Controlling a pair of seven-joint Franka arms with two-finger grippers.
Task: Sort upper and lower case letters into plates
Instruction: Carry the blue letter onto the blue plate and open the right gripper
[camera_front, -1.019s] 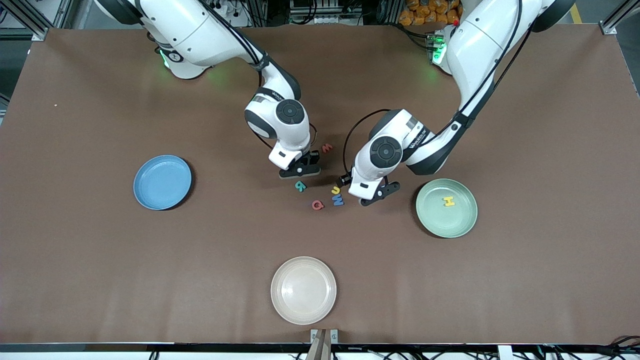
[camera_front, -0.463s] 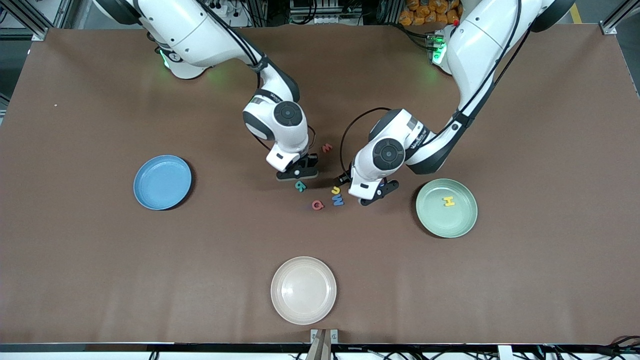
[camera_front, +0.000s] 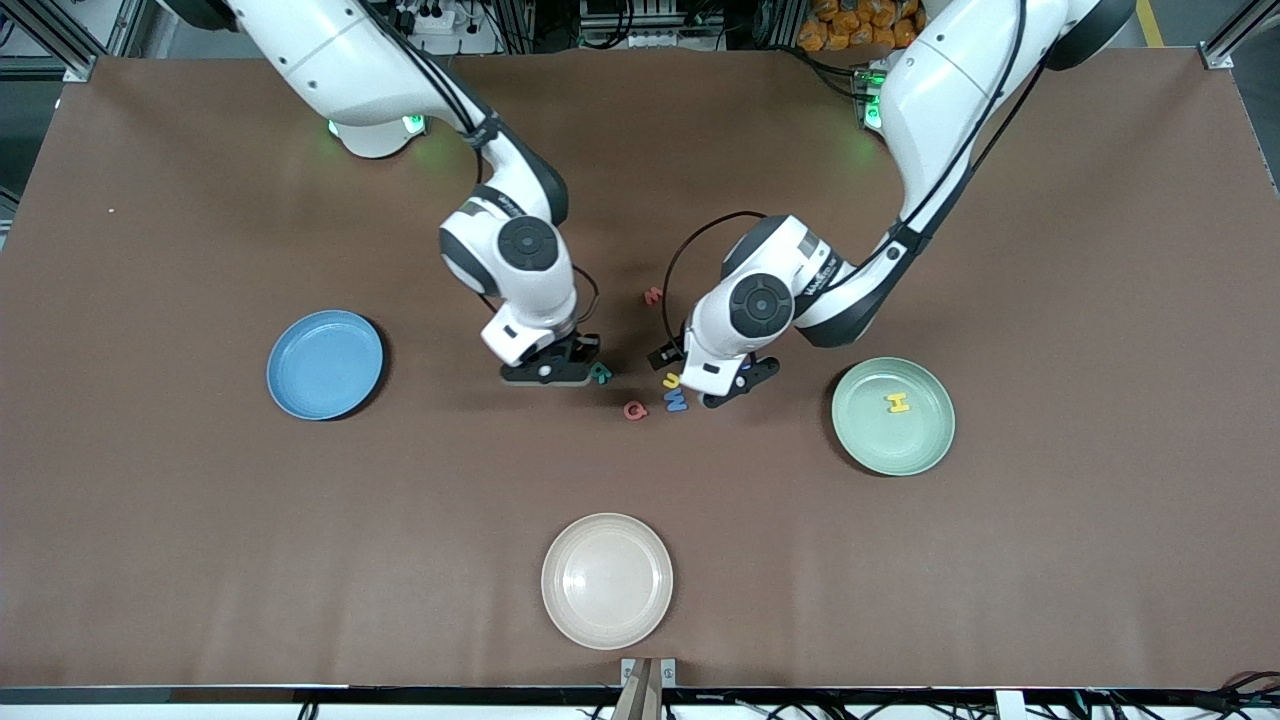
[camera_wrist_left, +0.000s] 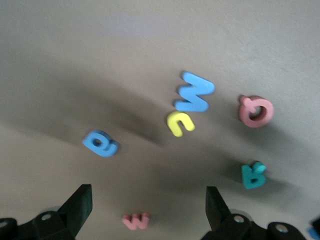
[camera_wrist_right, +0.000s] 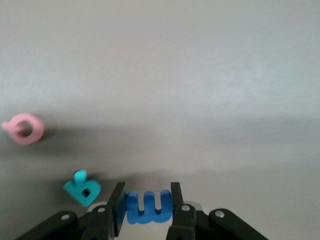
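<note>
Above the brown table (camera_front: 200, 500), beside the teal letter (camera_front: 600, 373), my right gripper (camera_wrist_right: 147, 207) clamps a blue letter (camera_wrist_right: 148, 206); my left gripper (camera_wrist_left: 145, 210) hangs spread near it

On my desk (camera_front: 180, 520), covered by a plain brown mat, one cream-white plate (camera_front: 607, 580) sits flat and upright near the edge closest to the front camera, about midway between the two ends. I see nothing resting in it. Its rim touches no other item.
</note>
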